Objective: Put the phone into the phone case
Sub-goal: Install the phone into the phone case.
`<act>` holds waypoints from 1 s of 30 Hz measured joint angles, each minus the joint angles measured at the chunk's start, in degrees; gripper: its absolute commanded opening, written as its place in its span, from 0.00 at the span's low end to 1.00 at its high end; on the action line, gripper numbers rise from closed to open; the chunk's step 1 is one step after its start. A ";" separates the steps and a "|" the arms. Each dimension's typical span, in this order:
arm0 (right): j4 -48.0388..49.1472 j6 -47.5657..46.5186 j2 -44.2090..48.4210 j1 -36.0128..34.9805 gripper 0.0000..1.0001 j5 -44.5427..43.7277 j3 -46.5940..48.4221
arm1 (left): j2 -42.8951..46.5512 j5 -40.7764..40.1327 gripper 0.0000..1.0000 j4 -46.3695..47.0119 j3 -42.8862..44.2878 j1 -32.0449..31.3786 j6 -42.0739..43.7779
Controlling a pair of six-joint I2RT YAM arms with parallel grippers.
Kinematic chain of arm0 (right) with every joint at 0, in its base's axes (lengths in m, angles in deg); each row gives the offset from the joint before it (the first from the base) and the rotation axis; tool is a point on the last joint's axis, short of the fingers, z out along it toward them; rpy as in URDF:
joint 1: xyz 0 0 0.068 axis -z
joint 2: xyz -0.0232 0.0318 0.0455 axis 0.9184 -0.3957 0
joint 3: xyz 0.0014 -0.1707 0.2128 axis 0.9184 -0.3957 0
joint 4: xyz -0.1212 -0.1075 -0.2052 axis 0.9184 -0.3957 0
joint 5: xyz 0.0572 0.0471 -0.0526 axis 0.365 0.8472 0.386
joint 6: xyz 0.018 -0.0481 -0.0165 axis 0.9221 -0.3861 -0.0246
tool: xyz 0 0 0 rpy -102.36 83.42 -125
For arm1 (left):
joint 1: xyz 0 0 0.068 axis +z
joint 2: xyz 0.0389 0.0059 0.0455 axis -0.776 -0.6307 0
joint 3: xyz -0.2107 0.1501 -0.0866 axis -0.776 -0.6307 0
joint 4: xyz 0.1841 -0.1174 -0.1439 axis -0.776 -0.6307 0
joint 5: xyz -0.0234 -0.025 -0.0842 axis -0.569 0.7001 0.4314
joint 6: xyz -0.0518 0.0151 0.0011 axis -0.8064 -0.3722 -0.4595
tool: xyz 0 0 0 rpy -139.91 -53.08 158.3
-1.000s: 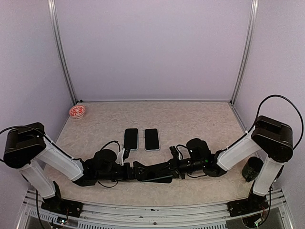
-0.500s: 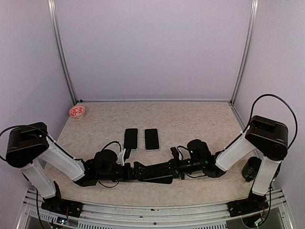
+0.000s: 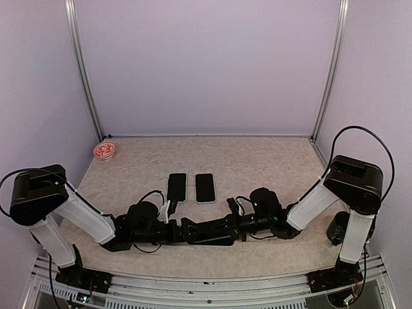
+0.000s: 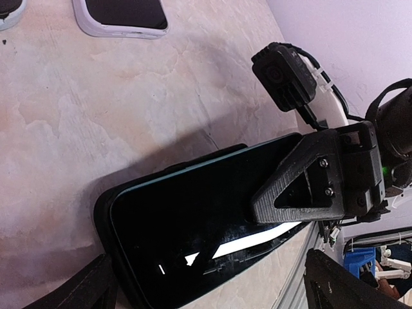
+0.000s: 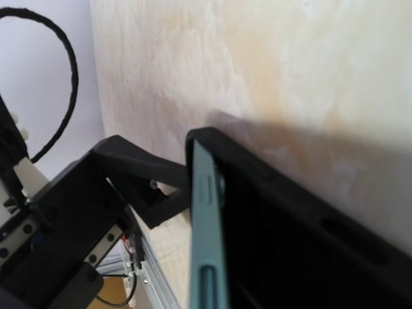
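While the right fingers (image 4: 315,174) are clenching the phone (image 4: 193,219) at 6 o'clock on the worktop (image 4: 129,96), its other end is sitting in the case (image 4: 103,209). The left fingers (image 4: 84,290) are hanging released either side; next, I reckon, it's needing the raised end pressed home.

Left fingers (image 4: 347,286) wide apart; right fingers (image 4: 315,177) apparently pinched together, opposite them.

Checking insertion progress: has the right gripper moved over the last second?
Yes. The right gripper has shifted slightly left, nearer the stationary white-cased phone.
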 measured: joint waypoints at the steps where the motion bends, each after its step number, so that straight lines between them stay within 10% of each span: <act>1: 0.94 0.13 -0.63 0.04 0.00 0.28 0.02 | -0.02 0.07 0.99 0.04 0.00 0.02 -0.04; 30: 21.46 6.43 -11.93 1.51 0.00 5.20 -0.31 | 0.70 -2.03 0.99 -2.78 0.96 0.48 -0.17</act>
